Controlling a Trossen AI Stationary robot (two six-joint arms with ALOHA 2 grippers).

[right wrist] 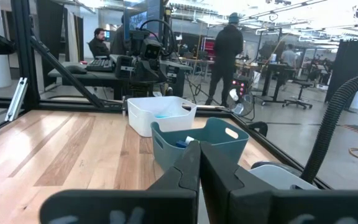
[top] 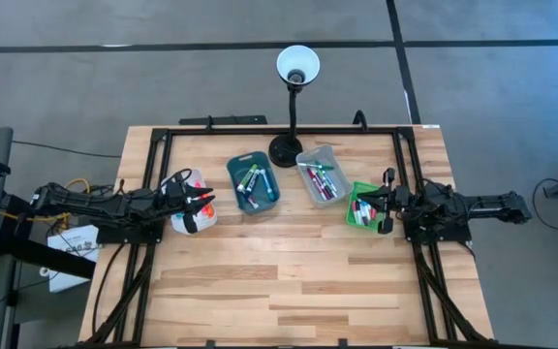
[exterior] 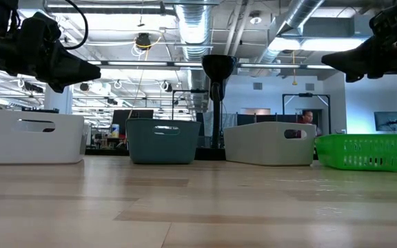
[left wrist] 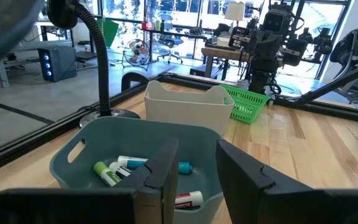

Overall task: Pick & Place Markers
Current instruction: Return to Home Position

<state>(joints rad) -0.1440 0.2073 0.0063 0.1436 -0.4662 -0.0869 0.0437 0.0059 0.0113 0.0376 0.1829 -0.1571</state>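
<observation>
high: markers in teal bin left of lamp, also gray bin, green basket right of it; left gripper over white bin, right gripper at basket | low: both grippers high above bins, either side of lamp | left wrist: fingers slightly apart, empty | right wrist: fingers pressed together, empty

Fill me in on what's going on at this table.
Two robot arms are sorting markers into a white bin, a teal bin, a gray bin and a green bin on the table. Right now neither holds anything. The left arm hangs raised over the white bin, jaws slightly apart. The right arm hangs raised by the green bin, jaws closed on nothing. Markers lie in the teal, gray and green bins.
</observation>
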